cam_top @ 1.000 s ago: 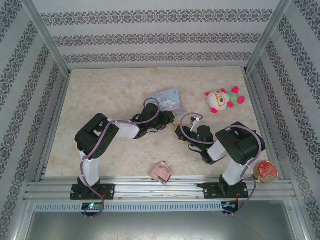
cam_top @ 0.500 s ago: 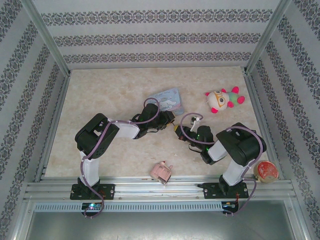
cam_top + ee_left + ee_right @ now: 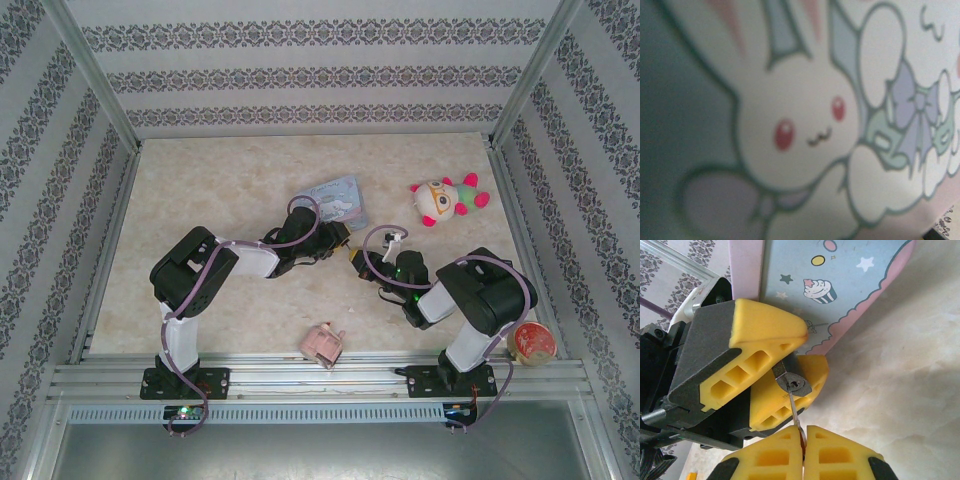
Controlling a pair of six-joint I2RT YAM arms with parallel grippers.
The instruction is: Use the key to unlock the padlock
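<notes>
The padlock [image 3: 792, 382] is gripped by the left tool [image 3: 812, 351], pinched between its two yellow pads, which are part closed on the small dark body. The padlock's keyhole face is turned toward the right wrist camera. The key [image 3: 795, 411] is clamped by the right tool [image 3: 804, 433], whose yellow fingertips are pressed together on it so that only the thin silvery blade is left showing. The blade is angled up and slightly left, and its tip is met by the keyhole face; how far it is seated inside cannot be told.

From above, the two tools are seen nose to nose near the middle of the worktop [image 3: 200, 190], the left one [image 3: 340, 244] reaching in from the left and the right one [image 3: 358, 258] from the right. Padlock and key are too small to be made out there.

Just behind the meeting point, the light-blue cartoon tin [image 3: 338, 198] is laid flat on the worktop; its bunny picture [image 3: 795, 125] is caught close and blurred by the left wrist camera. A plush toy [image 3: 443, 200] is seen further right, well apart. A pink toy block [image 3: 322, 345] is placed near the front rail, and a round tin [image 3: 532, 342] is tucked beside the right arm's base.
</notes>
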